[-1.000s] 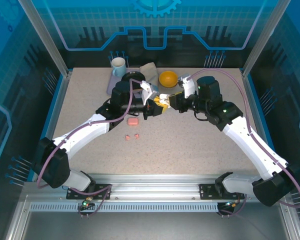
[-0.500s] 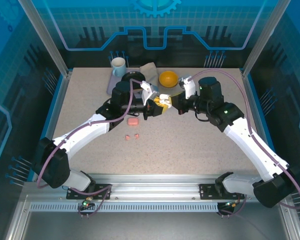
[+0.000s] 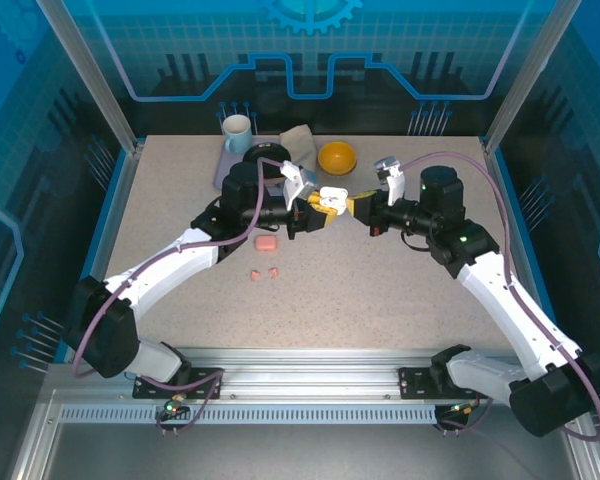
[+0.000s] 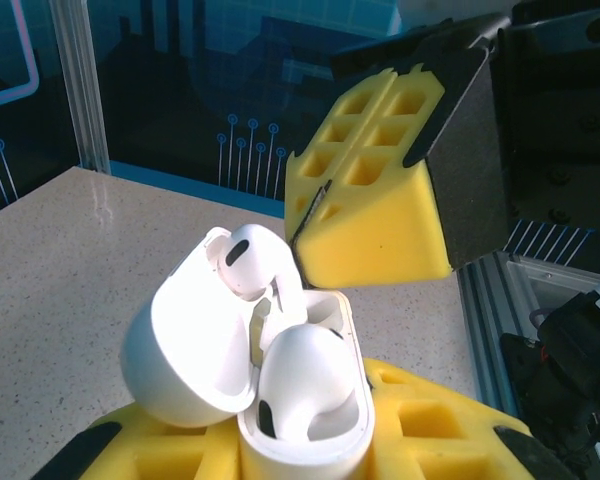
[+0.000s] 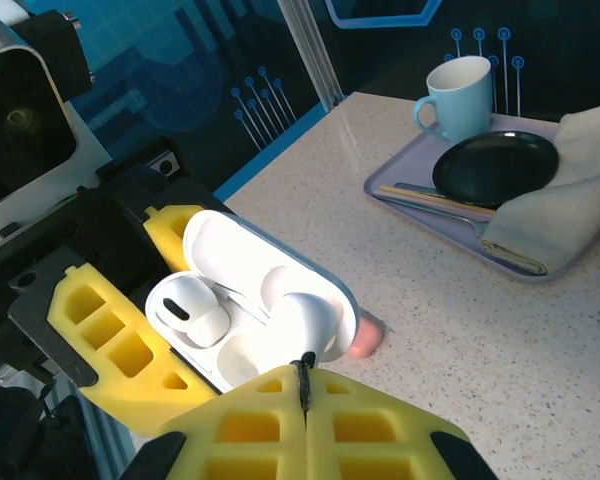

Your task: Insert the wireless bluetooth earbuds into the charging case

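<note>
Starting on the left: two pink buds (image 3: 254, 275) are lying loose on the table (image 3: 380, 290), down on the near side of my left pincer (image 3: 318, 207), and the pink case (image 3: 266, 243) is sitting between them and that pincer. None of the three is touching the pincer.

My left pincer is clamping the white case (image 4: 310, 445) by its lower half, holding it up off the table with the lid (image 4: 180, 345) swung open. I'm seeing two white buds inside: one (image 5: 190, 310) on the side away from my right pincer, and the other (image 5: 308, 318) standing right at that pincer's tips. I can't tell whether this second one is fully down in its socket.

My right pincer (image 5: 303, 385) is pressed fully shut, pad against pad, with nothing between them, just beside the open case.

I'm judging these buds feather-light, hard and glossy, so they're likely to squirt out of a careless pinch. The best hold looks like a gentle grip across the rounded head, leaving the stem free to lead into the socket. The lid's hinge looks like the fragile part, so I'm keeping my grip on the case's body.
</note>
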{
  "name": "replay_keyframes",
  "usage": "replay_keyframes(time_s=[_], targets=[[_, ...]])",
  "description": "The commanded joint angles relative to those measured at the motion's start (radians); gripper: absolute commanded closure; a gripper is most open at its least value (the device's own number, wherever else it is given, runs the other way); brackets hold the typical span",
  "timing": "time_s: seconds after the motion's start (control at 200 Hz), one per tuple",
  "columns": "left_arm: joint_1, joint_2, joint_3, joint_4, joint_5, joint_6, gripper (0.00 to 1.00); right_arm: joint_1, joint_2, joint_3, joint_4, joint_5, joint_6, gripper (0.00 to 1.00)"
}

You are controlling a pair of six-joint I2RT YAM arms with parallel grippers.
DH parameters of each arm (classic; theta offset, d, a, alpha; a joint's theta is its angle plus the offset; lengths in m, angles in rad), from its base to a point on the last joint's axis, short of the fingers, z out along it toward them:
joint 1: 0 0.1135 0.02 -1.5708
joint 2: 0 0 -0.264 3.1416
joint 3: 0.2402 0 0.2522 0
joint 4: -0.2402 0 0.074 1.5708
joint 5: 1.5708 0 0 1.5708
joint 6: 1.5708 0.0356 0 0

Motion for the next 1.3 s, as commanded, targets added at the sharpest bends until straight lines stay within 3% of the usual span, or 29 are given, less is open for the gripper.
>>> replay_keyframes(time_s=[0.0, 0.225, 0.285, 0.35, 0.415, 0.65, 0.795, 1.115, 1.296], targets=[[-0.017, -0.065, 0.044, 0.138, 0.081, 0.03, 1.0, -0.027, -0.008, -0.043, 0.007, -0.032, 0.029, 0.95], [-0.017, -0.059, 0.05, 0.142, 0.087, 0.026, 1.0, -0.035, -0.024, -0.06, 0.035, -0.065, 0.05, 0.91], [-0.017, -0.057, 0.051, 0.137, 0.09, 0.029, 1.0, -0.041, -0.04, -0.063, 0.051, -0.07, 0.067, 0.85], [-0.016, -0.057, 0.049, 0.134, 0.092, 0.029, 1.0, -0.05, -0.052, -0.059, 0.059, -0.077, 0.083, 0.7], [-0.017, -0.056, 0.05, 0.132, 0.091, 0.03, 1.0, -0.062, -0.06, -0.048, 0.063, -0.084, 0.098, 0.68], [-0.017, -0.049, 0.047, 0.144, 0.096, 0.022, 1.0, -0.105, -0.07, -0.037, 0.111, -0.092, 0.174, 0.66], [-0.016, -0.048, 0.047, 0.138, 0.098, 0.026, 1.0, -0.107, -0.063, -0.016, 0.093, -0.035, 0.207, 0.68], [-0.018, -0.044, -0.005, 0.176, 0.101, 0.1, 1.0, -0.105, -0.011, 0.113, -0.154, 0.195, 0.205, 0.73], [-0.019, -0.039, -0.024, 0.218, 0.115, 0.118, 1.0, -0.105, 0.043, 0.158, -0.174, 0.204, 0.203, 0.74]])
